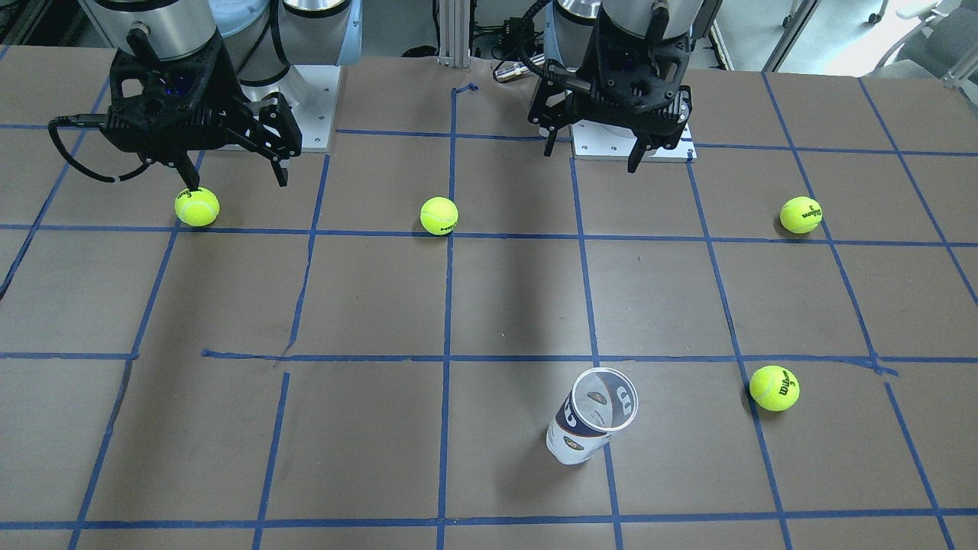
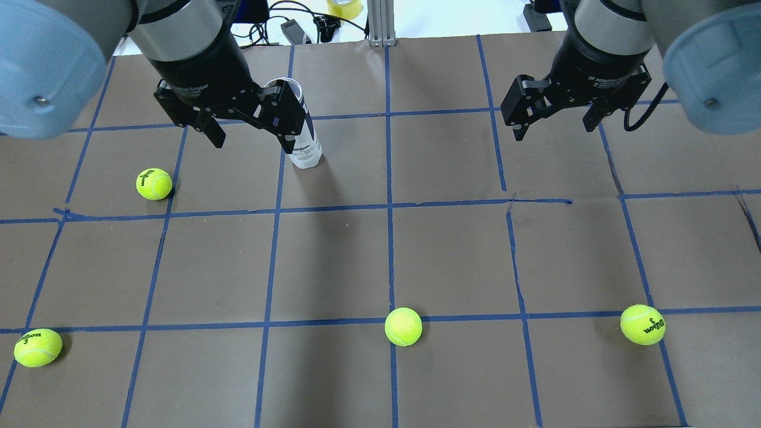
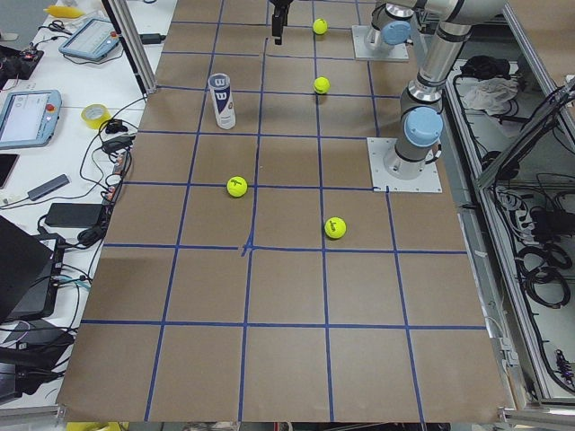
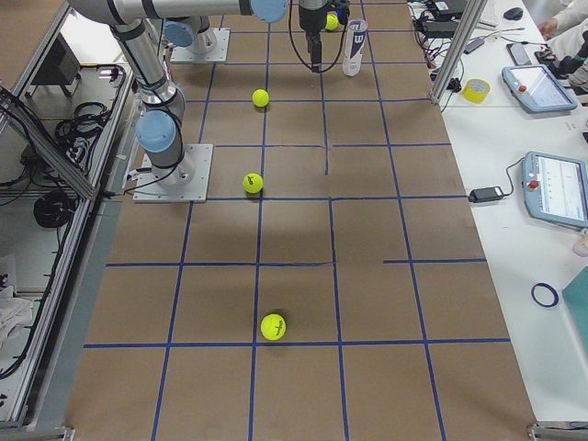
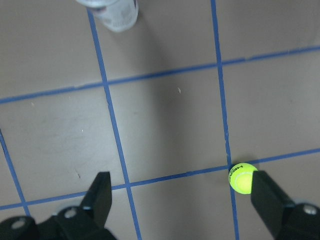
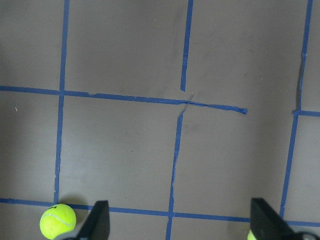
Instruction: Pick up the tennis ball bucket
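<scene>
The tennis ball bucket [image 1: 592,416] is a clear can with a white and navy label. It stands upright and open-topped on the brown table, far from the robot's base. It also shows in the overhead view [image 2: 304,145], partly hidden behind my left gripper [image 2: 255,144], and at the top edge of the left wrist view [image 5: 114,12]. My left gripper [image 1: 591,156] is open and empty, held above the table well short of the bucket. My right gripper [image 1: 237,182] is open and empty above the table, also seen from overhead [image 2: 553,131].
Several yellow-green tennis balls lie on the taped grid: one below my right gripper [image 1: 197,207], one at the middle [image 1: 439,215], one on my left side near the base [image 1: 801,215], and one beside the bucket [image 1: 774,388]. Arm bases stand at the robot's edge.
</scene>
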Robot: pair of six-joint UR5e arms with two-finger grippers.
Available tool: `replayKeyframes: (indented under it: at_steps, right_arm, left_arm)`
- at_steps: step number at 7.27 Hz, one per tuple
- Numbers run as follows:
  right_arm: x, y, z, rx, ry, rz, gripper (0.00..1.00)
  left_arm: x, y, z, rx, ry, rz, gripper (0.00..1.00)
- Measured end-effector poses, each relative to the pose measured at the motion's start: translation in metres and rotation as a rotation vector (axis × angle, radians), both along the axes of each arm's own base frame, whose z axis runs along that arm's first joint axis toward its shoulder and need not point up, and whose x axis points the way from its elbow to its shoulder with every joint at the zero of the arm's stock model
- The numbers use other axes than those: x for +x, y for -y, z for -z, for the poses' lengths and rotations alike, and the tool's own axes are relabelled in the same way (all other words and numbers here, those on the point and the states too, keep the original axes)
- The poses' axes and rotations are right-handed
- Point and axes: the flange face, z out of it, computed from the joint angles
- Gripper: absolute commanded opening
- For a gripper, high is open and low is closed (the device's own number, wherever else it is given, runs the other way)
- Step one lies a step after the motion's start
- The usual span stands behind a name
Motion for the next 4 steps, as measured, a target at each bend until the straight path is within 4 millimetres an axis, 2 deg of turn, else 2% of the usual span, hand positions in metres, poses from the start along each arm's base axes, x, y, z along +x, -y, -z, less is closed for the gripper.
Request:
replayKeyframes:
  at_steps: [2, 4]
  right_arm:
    - [0.0, 0.0, 0.0, 0.001, 0.0, 0.002, 1.0]
    - [0.0, 0.0, 0.001, 0.001, 0.0, 0.002, 1.0]
  left_arm:
    - [0.031, 0.012, -0.007, -0.06, 0.005, -0.027, 1.0]
    - [0.047, 0.017, -0.009, -0.078, 0.013, -0.012, 1.0]
